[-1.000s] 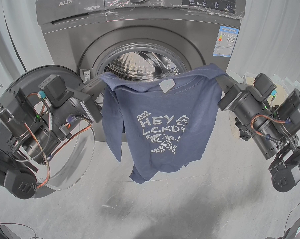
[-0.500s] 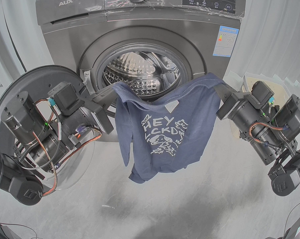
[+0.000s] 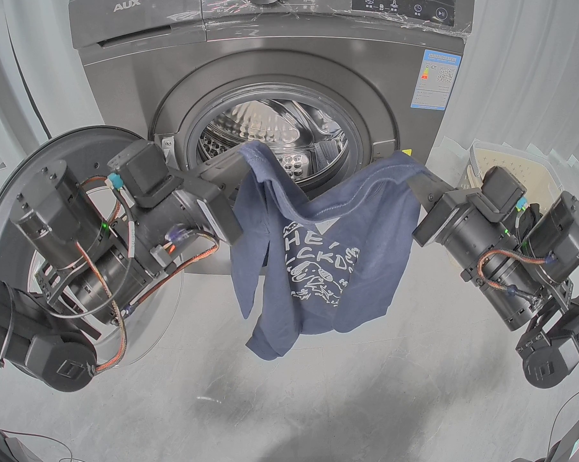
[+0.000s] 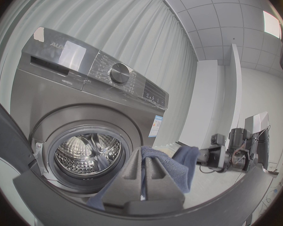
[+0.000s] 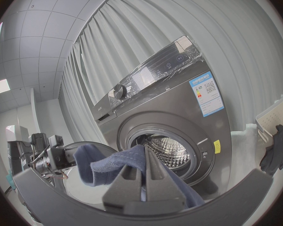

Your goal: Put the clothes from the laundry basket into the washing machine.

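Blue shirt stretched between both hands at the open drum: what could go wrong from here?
1. Most of the blue shirt hangs below the drum opening; pushed straight in, it may catch on the lower rim and drape outside.
2. The left hand sits close to the opening's edge and could strike it.
3. If it and the right hand both let go early, the shirt likely drops to the floor.

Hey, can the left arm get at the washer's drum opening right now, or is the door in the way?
Probably yes. The door is swung wide to the robot's left, clear of the drum opening, and the left gripper, shut on the blue shirt, sits at its rim with nothing between.
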Tool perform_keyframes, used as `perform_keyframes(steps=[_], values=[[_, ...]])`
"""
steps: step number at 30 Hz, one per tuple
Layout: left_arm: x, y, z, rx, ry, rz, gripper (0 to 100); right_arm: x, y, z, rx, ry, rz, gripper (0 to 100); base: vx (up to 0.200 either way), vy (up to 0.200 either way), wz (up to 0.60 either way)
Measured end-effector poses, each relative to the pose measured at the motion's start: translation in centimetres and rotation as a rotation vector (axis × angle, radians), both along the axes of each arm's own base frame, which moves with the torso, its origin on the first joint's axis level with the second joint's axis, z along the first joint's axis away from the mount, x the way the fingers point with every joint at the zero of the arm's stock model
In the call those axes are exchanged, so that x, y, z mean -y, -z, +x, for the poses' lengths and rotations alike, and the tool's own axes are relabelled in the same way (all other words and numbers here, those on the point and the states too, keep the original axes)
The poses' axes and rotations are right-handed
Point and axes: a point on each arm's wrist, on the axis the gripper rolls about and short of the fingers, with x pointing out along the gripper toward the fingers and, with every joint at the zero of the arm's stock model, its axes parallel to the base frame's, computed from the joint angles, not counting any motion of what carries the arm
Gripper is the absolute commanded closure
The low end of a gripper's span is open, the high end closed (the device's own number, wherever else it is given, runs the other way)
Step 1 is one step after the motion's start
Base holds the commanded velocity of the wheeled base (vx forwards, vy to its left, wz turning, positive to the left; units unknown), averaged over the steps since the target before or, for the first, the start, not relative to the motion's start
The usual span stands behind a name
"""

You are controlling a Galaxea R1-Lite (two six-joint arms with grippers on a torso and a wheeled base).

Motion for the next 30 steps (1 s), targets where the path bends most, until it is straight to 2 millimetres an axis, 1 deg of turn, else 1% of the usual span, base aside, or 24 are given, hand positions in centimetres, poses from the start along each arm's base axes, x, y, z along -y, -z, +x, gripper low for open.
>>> perform_keyframes(steps=[6,10,11,16,20,25,27,30], values=[[0.5,-0.9,0.6,0.021,0.000,-0.020,100,-0.3,1.1,-0.8,-0.035,-0.027,-0.029,100,0.000,0.000,0.00],[0.9,-0.8,1.2,0.022,-0.005,-0.024,100,-0.4,1.6,-1.1,-0.051,-0.038,-0.042,100,0.000,0.000,0.00],[0.9,-0.8,1.3,0.022,-0.008,-0.025,100,-0.4,1.7,-1.2,-0.055,-0.040,-0.046,0,0.000,0.000,0.00],[1.2,-0.5,1.8,0.017,-0.015,-0.024,100,-0.5,2.8,-2.0,-0.092,-0.065,-0.080,0,0.000,0.000,0.00],[1.3,-0.6,2.1,0.018,-0.021,-0.026,100,-0.5,4.4,-3.3,-0.145,-0.097,-0.135,0,0.000,0.000,0.00],[1.3,-1.0,2.4,0.028,-0.034,-0.040,100,0.1,6.6,-4.7,-0.220,-0.118,-0.212,0,0.000,0.000,0.00],[1.3,-1.1,2.5,0.031,-0.035,-0.043,100,0.3,7.1,-4.8,-0.238,-0.114,-0.228,0,0.000,0.000,0.00],[1.3,-1.2,2.5,0.034,-0.037,-0.046,100,0.9,7.3,-4.4,-0.246,-0.086,-0.235,0,0.000,0.000,0.00]])
